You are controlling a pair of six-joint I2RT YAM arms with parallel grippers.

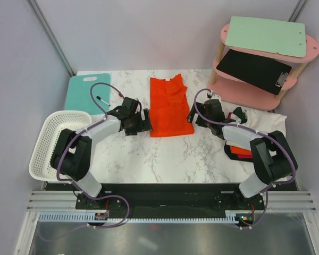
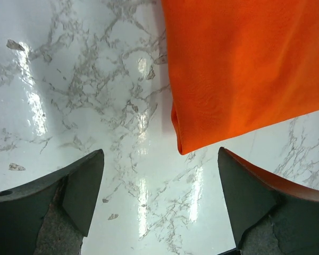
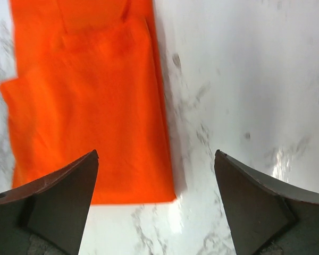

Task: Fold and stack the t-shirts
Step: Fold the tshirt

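Top external — t-shirt [image 1: 170, 106] between left hand [image 1: 144, 125] and right hand [image 1: 194, 118] | both spread wide, empty

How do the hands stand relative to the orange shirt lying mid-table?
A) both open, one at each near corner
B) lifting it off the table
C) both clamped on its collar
A: the left hand and right hand show open, empty fingers, each at a near corner of the flat t-shirt.

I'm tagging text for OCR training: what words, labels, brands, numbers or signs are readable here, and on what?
No readable text in any view.
Shirt: plain, no print or tag showing.
Green clipboard, black clipboard, teal board, basket: no markings visible.
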